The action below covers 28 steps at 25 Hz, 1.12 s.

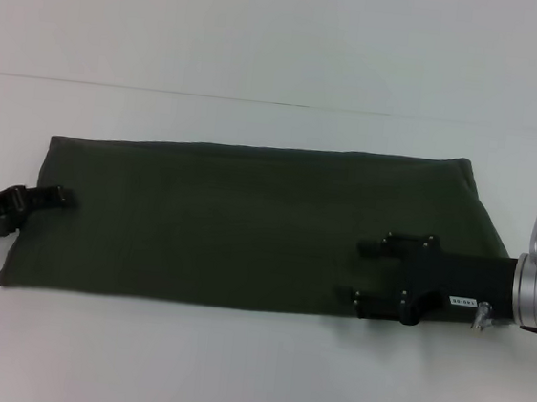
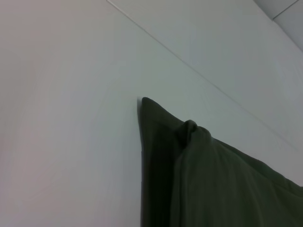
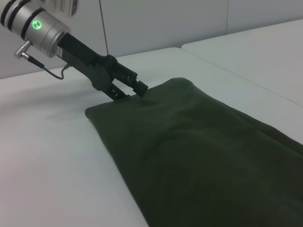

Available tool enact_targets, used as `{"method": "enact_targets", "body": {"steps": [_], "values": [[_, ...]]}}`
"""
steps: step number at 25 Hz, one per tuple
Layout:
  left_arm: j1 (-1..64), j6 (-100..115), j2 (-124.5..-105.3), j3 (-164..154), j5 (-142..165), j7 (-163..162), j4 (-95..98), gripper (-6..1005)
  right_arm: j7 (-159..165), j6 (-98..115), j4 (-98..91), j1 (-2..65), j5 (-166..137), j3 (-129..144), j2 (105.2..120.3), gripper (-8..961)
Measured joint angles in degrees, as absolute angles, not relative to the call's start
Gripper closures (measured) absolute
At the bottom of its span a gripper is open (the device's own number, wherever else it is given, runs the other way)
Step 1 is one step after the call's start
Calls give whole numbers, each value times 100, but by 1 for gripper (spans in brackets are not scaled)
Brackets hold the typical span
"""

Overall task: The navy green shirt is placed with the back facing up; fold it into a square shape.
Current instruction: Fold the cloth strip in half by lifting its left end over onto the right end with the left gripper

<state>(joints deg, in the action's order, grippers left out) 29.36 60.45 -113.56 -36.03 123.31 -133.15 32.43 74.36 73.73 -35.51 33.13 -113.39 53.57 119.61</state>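
Lying flat across the white table is the dark olive-green shirt of soft fabric, already folded into one long band that runs from the robot's left side to its right, with only plain cloth showing on top.

At the left end of that band, the black left gripper reaches in from the table's edge on its silver-grey arm. Its fingertips sit right at the short left edge of the shirt, about midway along it. From the right wrist view the same gripper appears with its jaws wide open at the cloth's edge, near a corner, though I cannot tell for certain whether cloth is between them. The left wrist view shows a corner of the shirt with a small puckered bump of fabric raised on it.

The middle of the shirt lies smooth and untouched.

Toward the right end, the black right gripper on its silver-grey wrist is over the cloth, low and close to the front edge. Its two fingers point left, spread wide apart, with nothing held between them. The shirt's right end lies partly hidden behind that arm.
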Motion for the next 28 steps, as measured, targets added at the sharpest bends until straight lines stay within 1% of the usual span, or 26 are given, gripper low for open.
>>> {"method": "enact_targets", "body": {"steps": [9,18,23,28], "values": [[3097,6086,-11423,-3604,12331,-13307,3138,139,7457,7373,-3551,3313,-11337,5362,11961,155],[3151,6081,-11414,-3604,12331,-13285,3047,147,7461,7373,-3551,3313,-11337,5379,11961,156],[3129,6097,-11368,-3604,12331,-13334,3082,152,7464,7373,-3551,3313,-11337,5379,11961,157],[3148,6009,-11361,-3846,12581,-13459,3173,234,7486,7374,-3551,3313,-11338,5370,11961,158]]}}
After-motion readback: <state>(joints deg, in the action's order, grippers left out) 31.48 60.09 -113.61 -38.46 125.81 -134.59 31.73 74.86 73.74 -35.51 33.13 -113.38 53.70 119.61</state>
